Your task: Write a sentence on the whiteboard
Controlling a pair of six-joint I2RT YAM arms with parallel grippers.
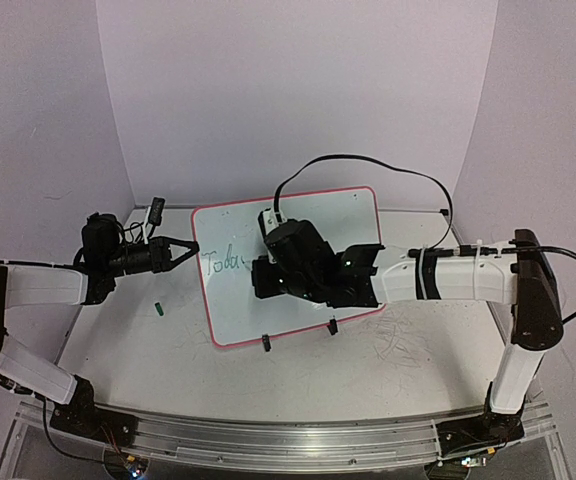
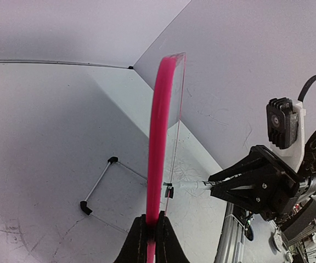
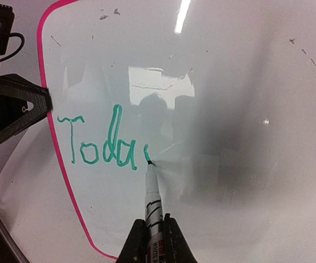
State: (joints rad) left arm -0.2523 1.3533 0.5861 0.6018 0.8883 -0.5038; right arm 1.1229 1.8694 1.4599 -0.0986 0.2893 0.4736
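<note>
- Upright on its feet [image 1: 266,343], mid-table [image 1: 128,340]: the board [image 1: 343,215], face turned to the right arm.
- Pinched shut on the board's pink left edge: left gripper [image 2: 150,233], steadying it.
- Clamped around the pen [image 3: 151,194]: right gripper [image 3: 150,233], tip apparently on the white surface.
- Down of the sentence [image 3: 100,143]: "Toda" in green, plus the first tick of another letter.
- Step in hand, by the look of it: forming the "y".
- Needed next: a short stroke with a tail, light even pressure, then on rightward along the same line.
</note>
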